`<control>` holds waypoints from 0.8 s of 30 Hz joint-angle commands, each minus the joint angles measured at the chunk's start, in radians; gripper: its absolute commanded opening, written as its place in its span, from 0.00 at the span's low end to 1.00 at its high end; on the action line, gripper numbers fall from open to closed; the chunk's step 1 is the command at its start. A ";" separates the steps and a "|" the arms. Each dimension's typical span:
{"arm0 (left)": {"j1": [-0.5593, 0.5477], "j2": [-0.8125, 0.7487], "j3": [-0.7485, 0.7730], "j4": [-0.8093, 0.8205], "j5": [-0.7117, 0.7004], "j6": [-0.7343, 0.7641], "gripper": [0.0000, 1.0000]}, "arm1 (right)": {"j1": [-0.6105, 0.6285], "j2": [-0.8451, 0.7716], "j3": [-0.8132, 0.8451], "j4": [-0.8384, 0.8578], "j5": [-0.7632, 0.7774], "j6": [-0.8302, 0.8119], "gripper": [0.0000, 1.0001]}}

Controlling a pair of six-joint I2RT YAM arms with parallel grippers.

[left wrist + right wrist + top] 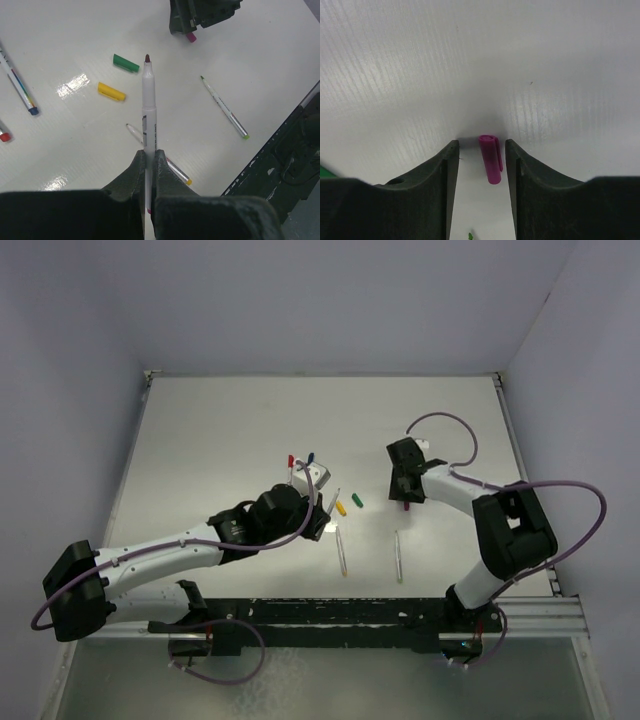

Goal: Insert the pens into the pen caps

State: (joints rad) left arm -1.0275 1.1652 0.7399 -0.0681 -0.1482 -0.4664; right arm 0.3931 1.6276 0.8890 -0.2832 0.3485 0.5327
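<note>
The left gripper [149, 160] was clamped tight on a pen [148, 100]; the right gripper [481, 146] stood half open around the lying purple cap [491, 161].

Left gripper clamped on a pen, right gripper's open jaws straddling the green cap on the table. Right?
Wrong colour: the right gripper straddles the purple cap, as the right wrist view shows. The left gripper is indeed clamped on a pen.
</note>
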 commanded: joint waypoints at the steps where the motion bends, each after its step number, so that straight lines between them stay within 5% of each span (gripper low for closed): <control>1: 0.006 -0.002 0.013 0.046 0.009 0.014 0.00 | -0.005 0.000 -0.059 0.029 -0.065 0.031 0.44; 24: 0.030 0.004 0.032 0.017 0.001 0.014 0.00 | -0.005 -0.066 -0.096 -0.108 -0.103 0.075 0.41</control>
State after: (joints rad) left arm -1.0077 1.1652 0.7399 -0.0761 -0.1482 -0.4664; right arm 0.3859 1.5616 0.8104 -0.2459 0.2813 0.5926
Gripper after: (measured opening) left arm 0.029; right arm 0.405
